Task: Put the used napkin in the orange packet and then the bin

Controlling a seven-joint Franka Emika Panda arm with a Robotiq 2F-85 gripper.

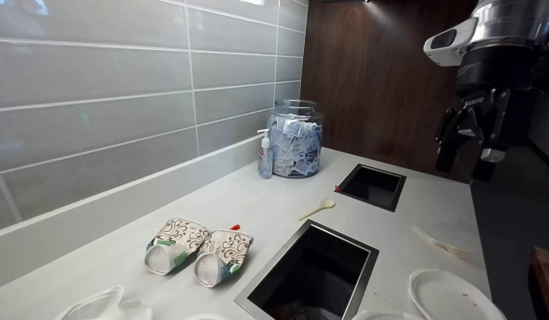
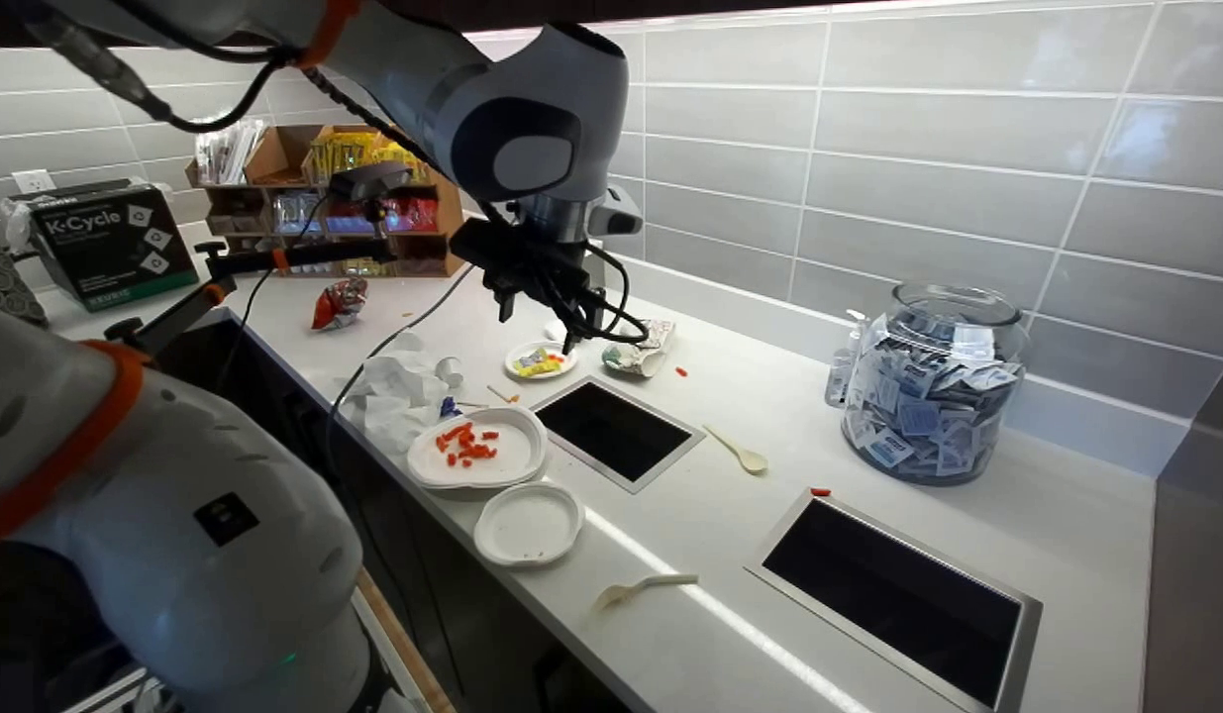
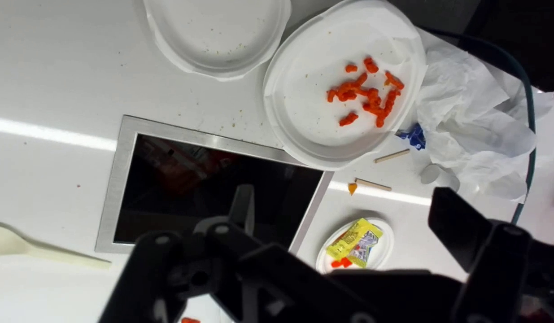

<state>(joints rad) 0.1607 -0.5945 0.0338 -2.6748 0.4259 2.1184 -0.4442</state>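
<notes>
Crumpled white napkins (image 2: 393,396) lie in a pile along the front counter edge; they also show at the right of the wrist view (image 3: 474,121). An orange-red and silver packet (image 2: 340,303) lies farther along the counter, beyond the napkins. The bin is a dark rectangular opening with a metal rim (image 2: 667,464), also in the wrist view (image 3: 205,140) and an exterior view (image 1: 274,263). My gripper (image 3: 344,195) is open and empty, high above the counter between the bin and a small plate. It also shows in both exterior views (image 1: 465,165) (image 2: 538,327).
Plates (image 2: 529,523) and a plate of orange snacks (image 2: 482,458) stand near the bin. A small plate (image 3: 386,253) holds yellow wrappers. Crushed paper cups (image 1: 178,233), a glass jar (image 2: 943,396), a pump bottle (image 1: 265,158), a spoon (image 2: 745,458) and another opening's rim (image 2: 764,569) are around.
</notes>
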